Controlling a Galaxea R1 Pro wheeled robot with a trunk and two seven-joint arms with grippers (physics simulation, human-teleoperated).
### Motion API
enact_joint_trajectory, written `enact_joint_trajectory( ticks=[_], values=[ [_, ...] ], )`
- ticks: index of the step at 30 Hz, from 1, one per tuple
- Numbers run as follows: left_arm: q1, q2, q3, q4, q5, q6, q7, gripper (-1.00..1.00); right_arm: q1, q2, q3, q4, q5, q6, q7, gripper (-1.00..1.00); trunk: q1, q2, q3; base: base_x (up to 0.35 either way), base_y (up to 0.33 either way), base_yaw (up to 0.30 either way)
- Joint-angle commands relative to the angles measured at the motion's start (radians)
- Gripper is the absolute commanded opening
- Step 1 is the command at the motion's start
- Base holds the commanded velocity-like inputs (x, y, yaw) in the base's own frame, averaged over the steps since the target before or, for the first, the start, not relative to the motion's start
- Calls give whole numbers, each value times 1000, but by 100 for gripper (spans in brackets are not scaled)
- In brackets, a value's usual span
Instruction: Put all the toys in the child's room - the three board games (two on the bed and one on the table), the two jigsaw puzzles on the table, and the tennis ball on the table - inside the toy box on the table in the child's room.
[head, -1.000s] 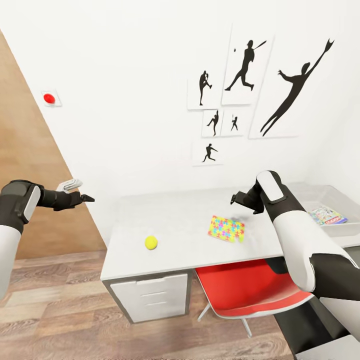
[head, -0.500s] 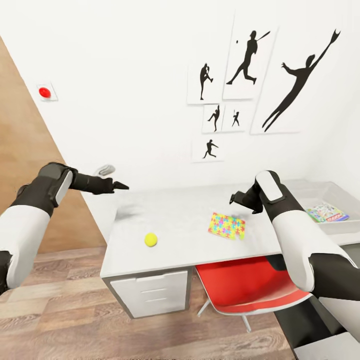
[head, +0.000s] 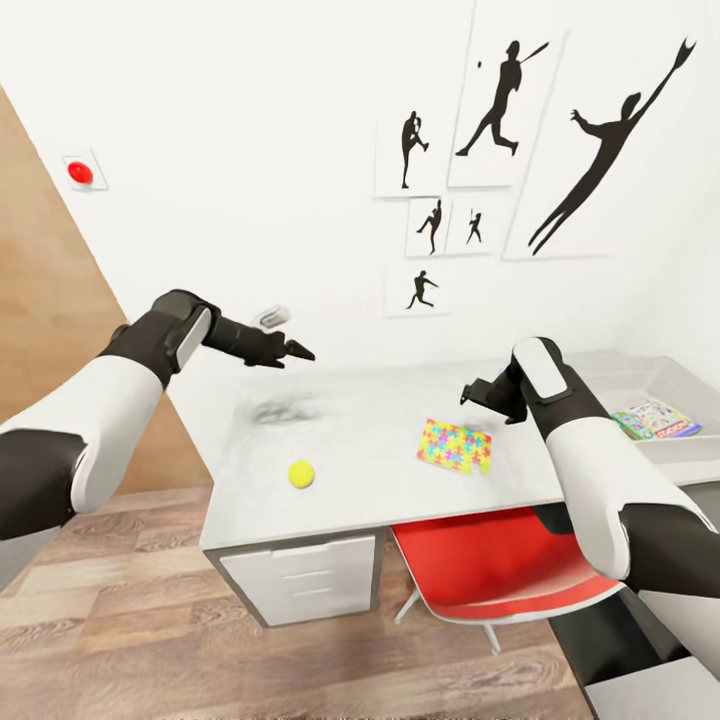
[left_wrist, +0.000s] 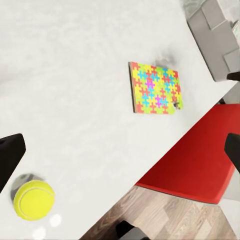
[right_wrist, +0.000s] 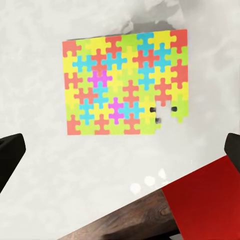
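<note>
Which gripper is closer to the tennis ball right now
Left. The left gripper hovers above the tennis ball; the right gripper hangs over the jigsaw puzzle, farther along the table.

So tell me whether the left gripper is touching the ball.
Apart. In the head view the left gripper hangs above the table's back edge, while the ball lies nearer the front edge with bare tabletop between.

Both arms reach forward, bent at the elbow. The left gripper (head: 291, 349) is tilted downward and empty, its fingers (left_wrist: 11, 152) spread wide. The right gripper (head: 472, 395), seemingly tilted downward, also stands open and empty.
</note>
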Motion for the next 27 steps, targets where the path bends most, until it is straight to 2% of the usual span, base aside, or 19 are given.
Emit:
enact_joint_trajectory(
  ticks=[1,7,16,27],
  values=[
    [-8,-1,-9,2,3,5,-3,100,-2,-1,-1,-1,-10,3,-10,100,1,-2,-4,0,0,0],
    [-18,-5,-13,5,4,5,-26,100,-3,-2,-1,-5,-10,3,-11,100,1,-2,-14,0,0,0],
    [-22,-3,-24,-1,-3,5,-156,100,-3,-2,-2,-12,-8,3,-9,100,1,-2,-29,0,0,0],
    [-24,2,-28,-3,-15,5,-176,100,-3,-1,-2,-13,-8,-1,-9,100,1,-2,-47,56,19,0]
  ],
)
